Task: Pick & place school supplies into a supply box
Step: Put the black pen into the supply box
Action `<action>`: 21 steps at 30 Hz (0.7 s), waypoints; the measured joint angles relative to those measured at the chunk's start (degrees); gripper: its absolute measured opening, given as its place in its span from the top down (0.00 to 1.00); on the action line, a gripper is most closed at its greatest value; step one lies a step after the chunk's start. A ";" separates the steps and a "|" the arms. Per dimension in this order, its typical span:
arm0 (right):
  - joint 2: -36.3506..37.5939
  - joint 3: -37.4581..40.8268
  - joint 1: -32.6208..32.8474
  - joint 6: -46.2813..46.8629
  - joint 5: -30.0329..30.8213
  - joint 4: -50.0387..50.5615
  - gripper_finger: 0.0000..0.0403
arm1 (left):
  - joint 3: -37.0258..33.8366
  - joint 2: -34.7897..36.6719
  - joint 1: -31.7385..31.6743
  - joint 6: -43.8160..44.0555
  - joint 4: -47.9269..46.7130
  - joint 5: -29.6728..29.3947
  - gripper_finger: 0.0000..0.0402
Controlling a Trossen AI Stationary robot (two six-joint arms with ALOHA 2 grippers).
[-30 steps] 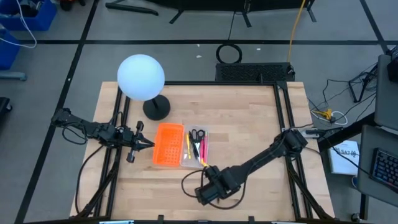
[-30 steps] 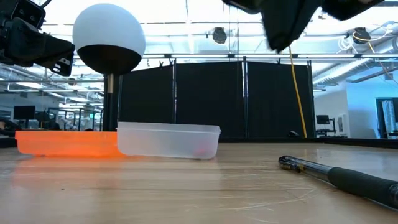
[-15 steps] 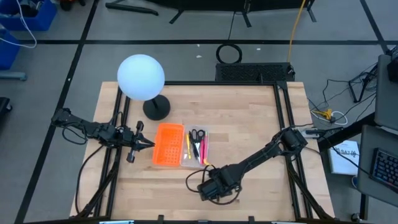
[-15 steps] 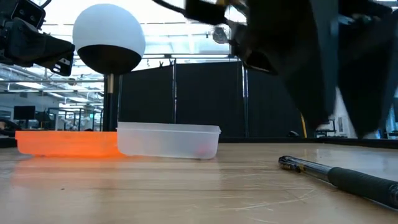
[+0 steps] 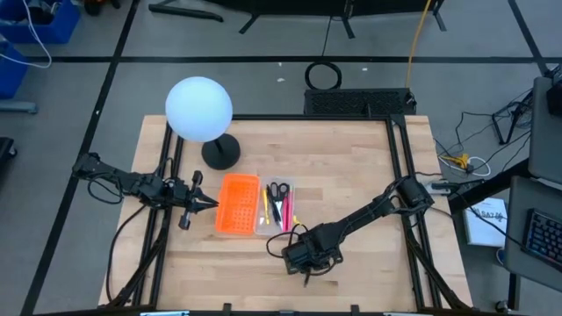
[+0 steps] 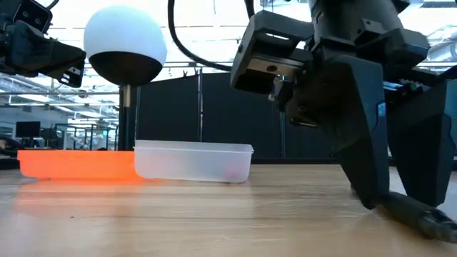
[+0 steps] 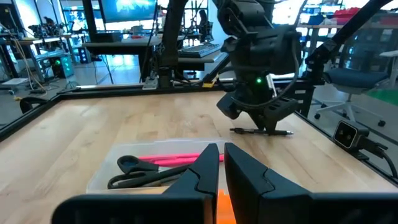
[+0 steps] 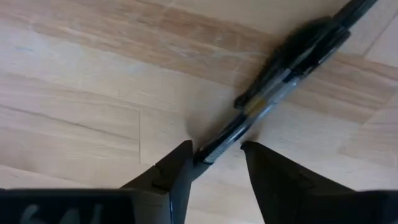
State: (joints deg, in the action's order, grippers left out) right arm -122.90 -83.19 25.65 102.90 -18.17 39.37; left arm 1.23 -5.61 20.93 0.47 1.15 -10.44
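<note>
From above, I had the right gripper (image 5: 306, 261) low over the black pen (image 5: 308, 277) on the table's near side, just right of the clear box (image 5: 287, 188). At its wrist, the fingers (image 8: 163, 176) stood apart astride the pen (image 8: 273, 87), so I judged squaring up before closing mattered most. The left gripper (image 7: 221, 163), fingers nearly together, waited left of the orange tray (image 5: 237, 204).

Both arms are showing as dark, near-black jointed links trailing black cables. The right claw (image 6: 396, 203) is wearing a blocky, angular black housing with a pale metal bracket and small blue marks on its side, tapering into two wedge-shaped fingers (image 8: 171, 177). The left claw (image 7: 222, 163) is showing two smooth, pointed black fingers.
</note>
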 joint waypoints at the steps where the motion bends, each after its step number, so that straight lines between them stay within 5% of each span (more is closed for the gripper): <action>1: -0.08 0.65 -0.02 -0.53 -0.47 0.97 0.65 | -0.02 0.00 0.00 0.00 -0.02 0.00 0.91; 13: 0.23 7.06 -0.01 -5.32 -4.62 -3.41 0.95 | 0.04 0.00 -0.02 0.00 -0.59 0.00 0.91; 21: 1.90 7.43 -1.31 -9.67 -3.36 -4.33 0.95 | 0.04 0.00 0.00 0.00 -0.63 0.10 0.91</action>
State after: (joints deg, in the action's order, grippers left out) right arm -121.00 -75.77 24.34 93.23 -21.52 35.04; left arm 1.28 -5.61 20.93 0.47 0.51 -10.34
